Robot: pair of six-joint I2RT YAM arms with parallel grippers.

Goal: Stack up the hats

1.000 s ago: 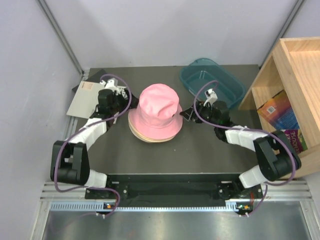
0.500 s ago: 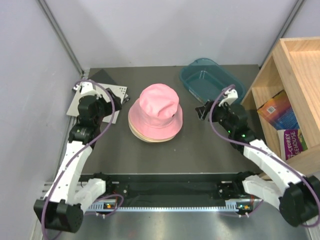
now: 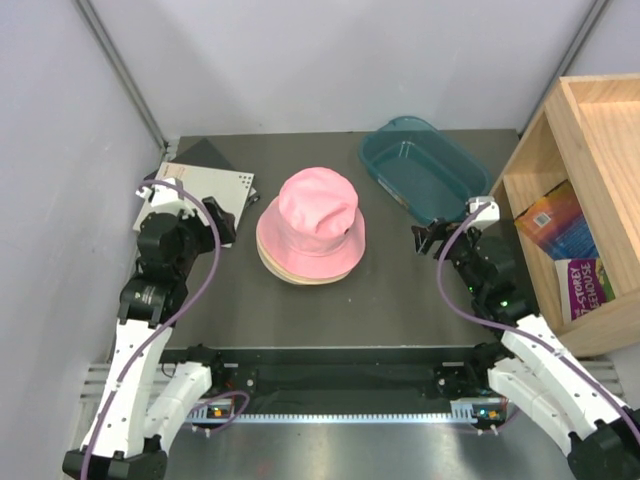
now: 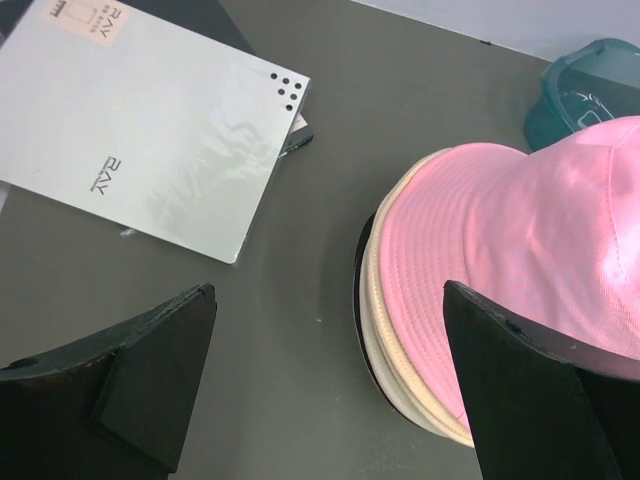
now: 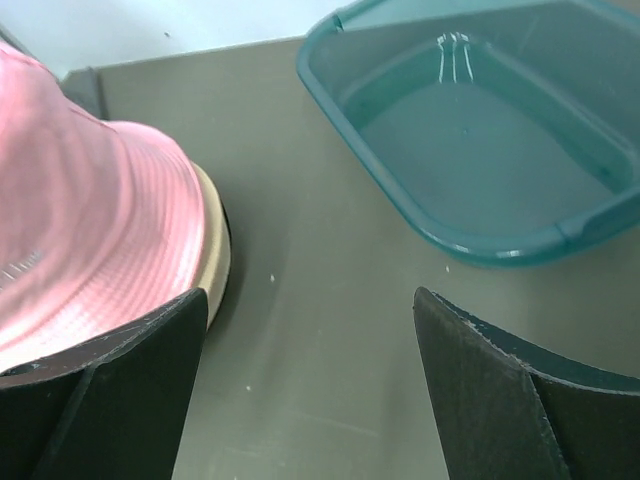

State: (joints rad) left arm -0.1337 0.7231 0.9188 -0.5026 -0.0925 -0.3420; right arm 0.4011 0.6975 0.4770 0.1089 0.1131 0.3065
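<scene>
Beneath the soft pink bucket hat [image 3: 318, 215] only thin cream brim edges [image 4: 385, 370] and a black sliver [image 4: 361, 250] peek out; how many hats lie under it I cannot count. The dark flat thing [image 3: 207, 153] under the white printed booklet [image 3: 195, 195] is mostly covered. The teal plastic tub [image 5: 480, 130] runs off the right wrist view's top and right edges. The title on the lower of the colourful books [image 3: 552, 220] in the wooden shelf [image 3: 600, 110] is partly readable; the upper one's is not.
</scene>
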